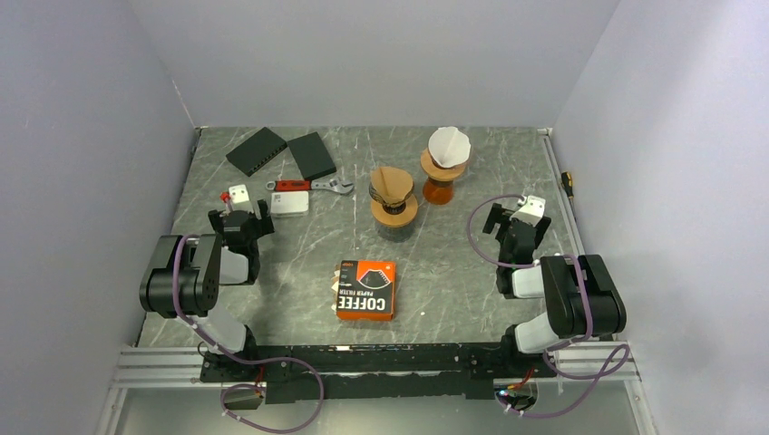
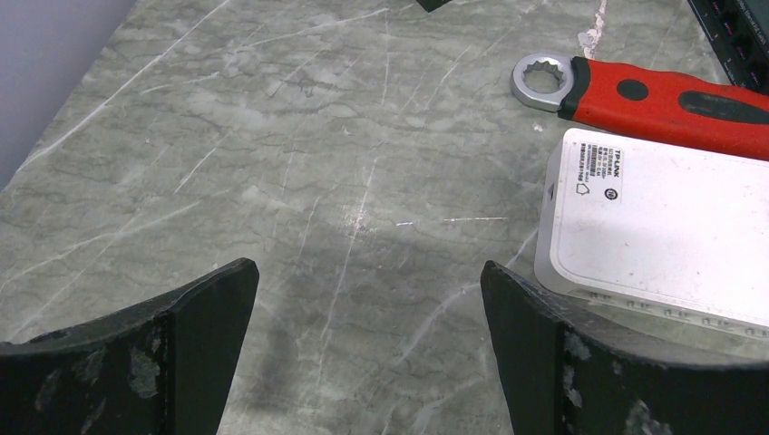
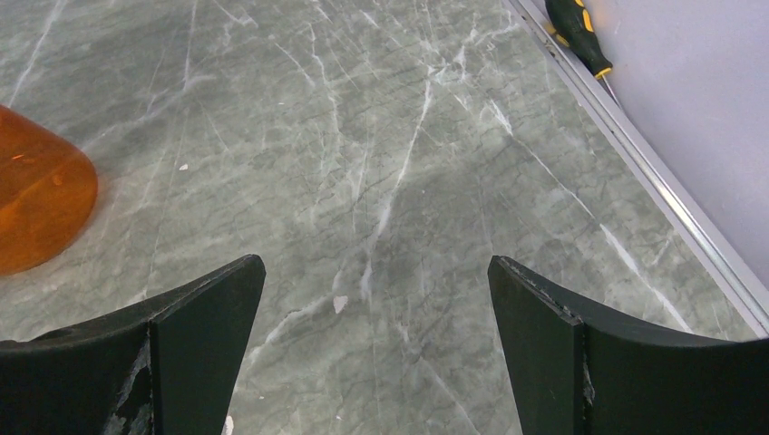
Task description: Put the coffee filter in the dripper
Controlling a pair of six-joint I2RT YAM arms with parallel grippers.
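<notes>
White filter (image 1: pixel 449 145) in orange dripper (image 1: pixel 441 188), brown filter (image 1: pixel 391 181) in second dripper (image 1: pixel 395 215)

1. Orange-and-black box (image 1: pixel 365 290): the lid read "COFFEE" in large letters, with "PAPER FILTER" in smaller print above it. The box lay between the left gripper (image 1: pixel 238 217) and the right gripper (image 1: pixel 501 220), back from both sets of jaws toward the arm bases.
2. White device (image 2: pixel 662 236): "TP-LINK" headed its label block and the fine print under it was illegible. It sat just beyond the left gripper's right jaw.
</notes>
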